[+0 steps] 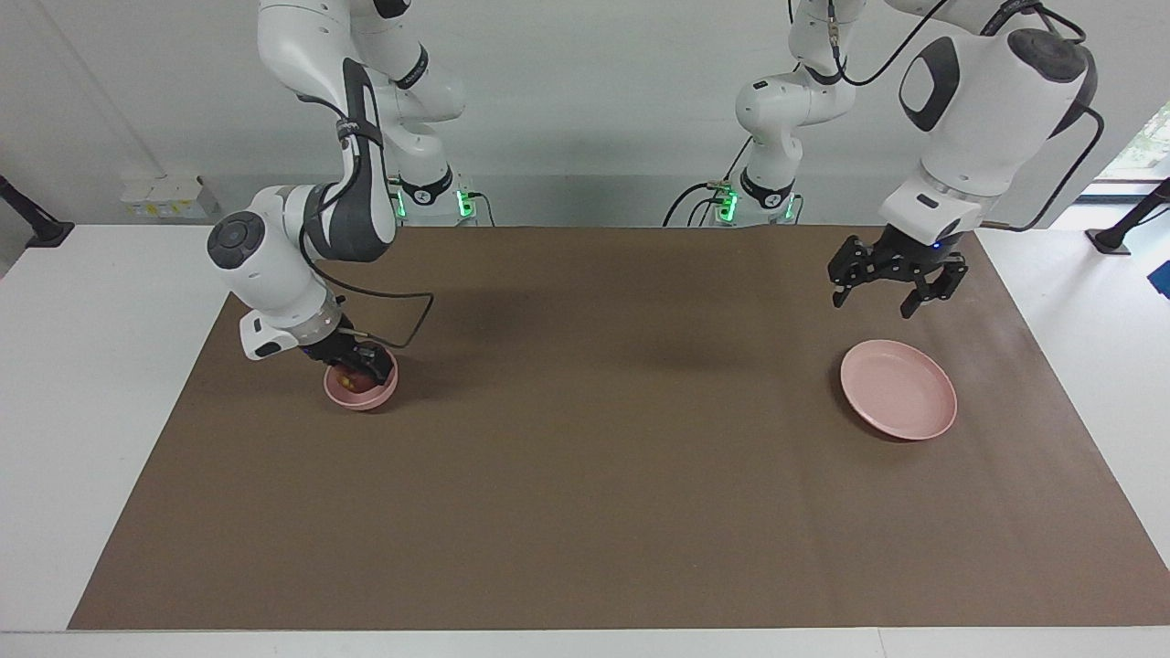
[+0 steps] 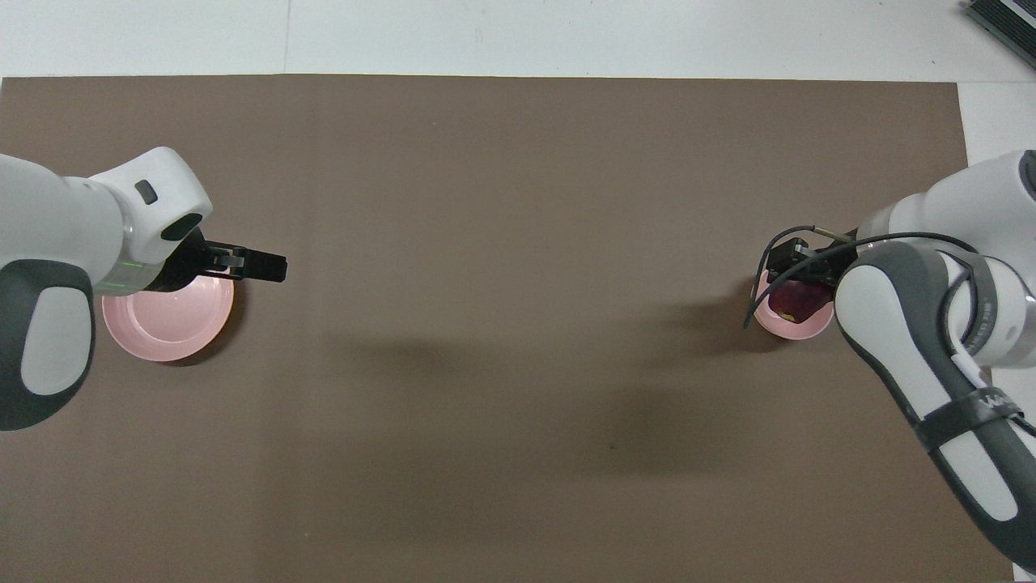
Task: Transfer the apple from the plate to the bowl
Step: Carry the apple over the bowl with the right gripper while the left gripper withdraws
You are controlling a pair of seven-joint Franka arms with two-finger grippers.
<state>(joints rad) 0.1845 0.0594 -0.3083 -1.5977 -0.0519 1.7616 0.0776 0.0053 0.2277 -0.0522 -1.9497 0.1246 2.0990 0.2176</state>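
The small deep pink bowl [image 1: 363,399] stands toward the right arm's end of the table. The dark red apple [image 1: 351,377] with its yellowish patch is held just over it, and in the overhead view the apple [image 2: 797,302] covers much of the bowl [image 2: 812,329]. My right gripper [image 1: 364,366] is just above the bowl, holding the apple; it also shows in the overhead view [image 2: 791,263]. The wide pink plate [image 1: 900,395] sits bare toward the left arm's end and also shows in the overhead view [image 2: 170,322]. My left gripper [image 1: 875,306] hangs open and empty above the plate's edge farther from the robots, and also shows in the overhead view [image 2: 263,265].
A brown mat [image 1: 585,475] covers the table between the bowl and the plate. A black cable [image 1: 416,320] loops from the right wrist beside the bowl. White table margin [image 1: 82,384] runs around the mat.
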